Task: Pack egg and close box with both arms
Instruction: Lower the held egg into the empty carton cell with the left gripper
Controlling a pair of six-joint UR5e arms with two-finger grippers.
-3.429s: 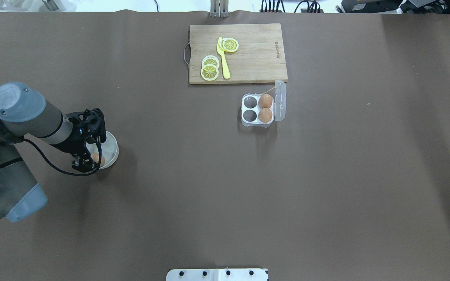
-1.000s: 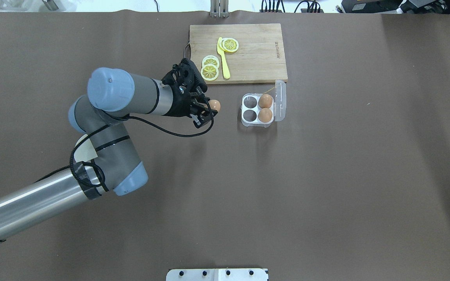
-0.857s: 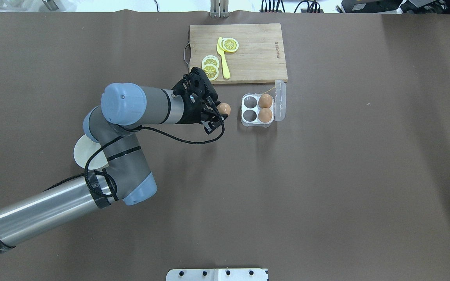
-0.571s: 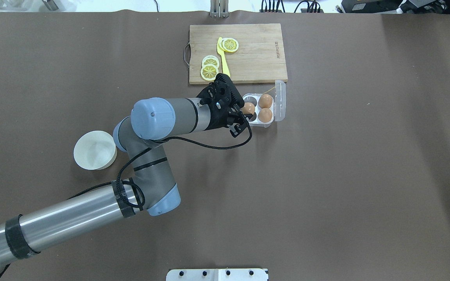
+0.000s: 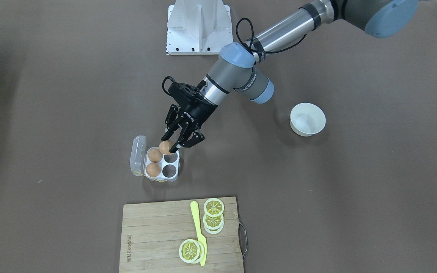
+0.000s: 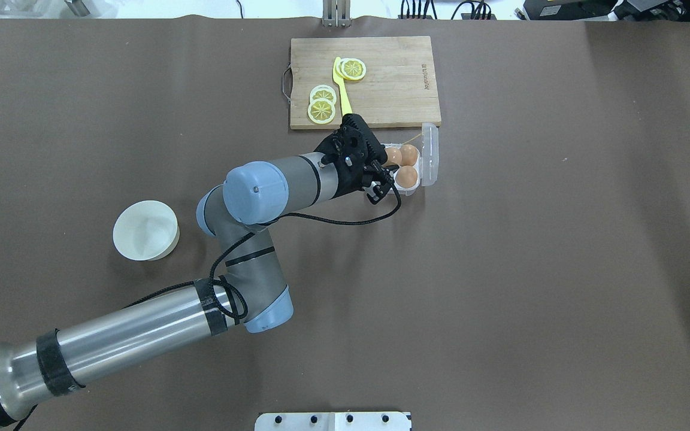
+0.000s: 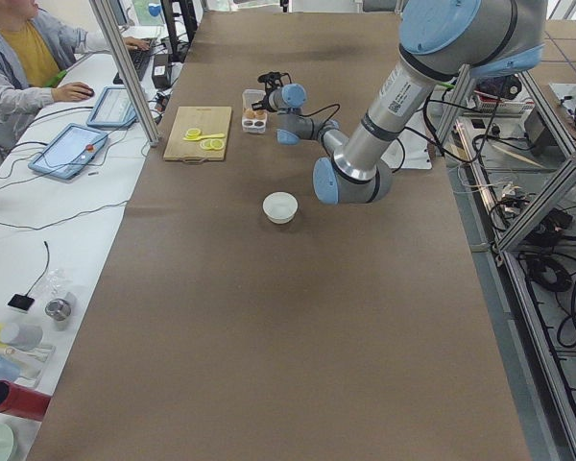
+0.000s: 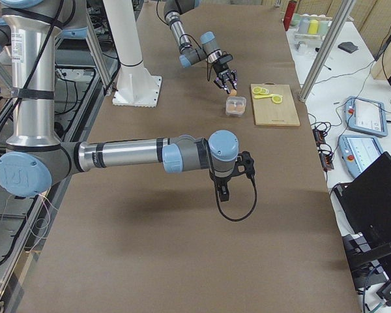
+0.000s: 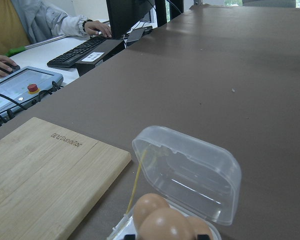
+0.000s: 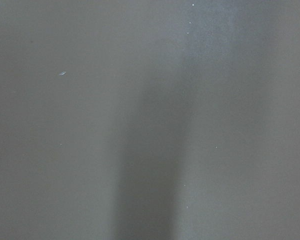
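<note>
Egg point(image 5: 164, 147) pinched in my left gripper point(image 5: 168, 145), just above the open box point(image 5: 177, 163).
It is small, smooth and light brown, clamped between my black fingertips over the tray's empty side; which cup lies beneath, I cannot tell. Two matching eggs point(image 5: 154, 155) sit just beyond my fingers, the clear lid point(image 5: 137, 151) upright past them. A cutting board point(image 5: 154, 227) with lemon slices point(image 5: 213, 207) lies alongside, a white bowl point(image 5: 319, 113) well behind my wrist. My right gripper point(image 8: 223, 193) hangs far off; it is open and empty.
</note>
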